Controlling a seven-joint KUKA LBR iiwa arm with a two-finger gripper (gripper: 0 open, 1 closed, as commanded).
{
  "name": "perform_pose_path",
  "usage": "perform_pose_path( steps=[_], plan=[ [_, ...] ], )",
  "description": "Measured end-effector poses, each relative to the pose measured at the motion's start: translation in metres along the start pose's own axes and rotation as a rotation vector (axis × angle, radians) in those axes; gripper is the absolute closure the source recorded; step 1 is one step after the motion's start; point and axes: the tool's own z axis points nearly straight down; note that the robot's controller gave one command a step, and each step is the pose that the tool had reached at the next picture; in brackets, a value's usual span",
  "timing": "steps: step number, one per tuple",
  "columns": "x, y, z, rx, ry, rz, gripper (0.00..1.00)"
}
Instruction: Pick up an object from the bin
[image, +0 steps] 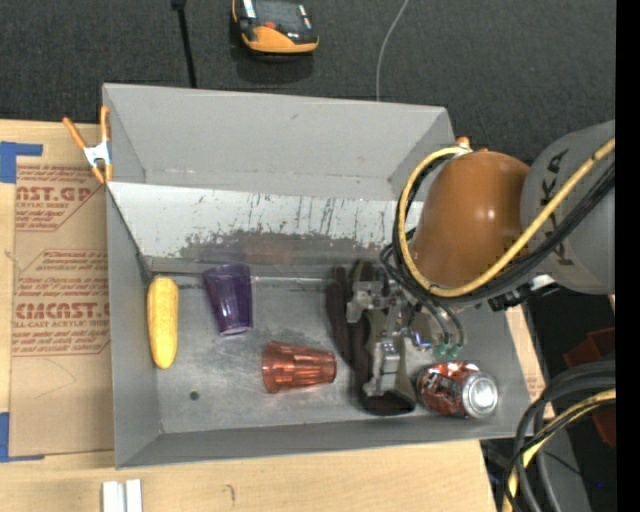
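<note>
My gripper is low in the right half of the bin, under the arm's orange cover. It has long, dark, curved fingers. A crushed red and silver drink can lies on its side just right of the gripper. Left of the gripper, a clear red plastic cup lies tipped over on the floor.
A purple cup lies on its side left of centre near the back wall. A yellow corn cob lies along the left wall. The arm and its cables cover the bin's right rear corner.
</note>
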Motion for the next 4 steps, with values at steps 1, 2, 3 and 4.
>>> perform_pose_path(
  steps=[1,2,3,4],
  plan=[
    [-0.002,0.000,-0.004,0.000,-0.008,0.000,0.00],
    [-0.011,-0.003,0.040,0.001,-0.017,-0.051,0.00],
    [-0.015,-0.005,0.087,0.001,-0.009,-0.099,0.00],
    [-0.007,0.016,0.114,0.000,-0.007,-0.097,0.00]
  ],
)
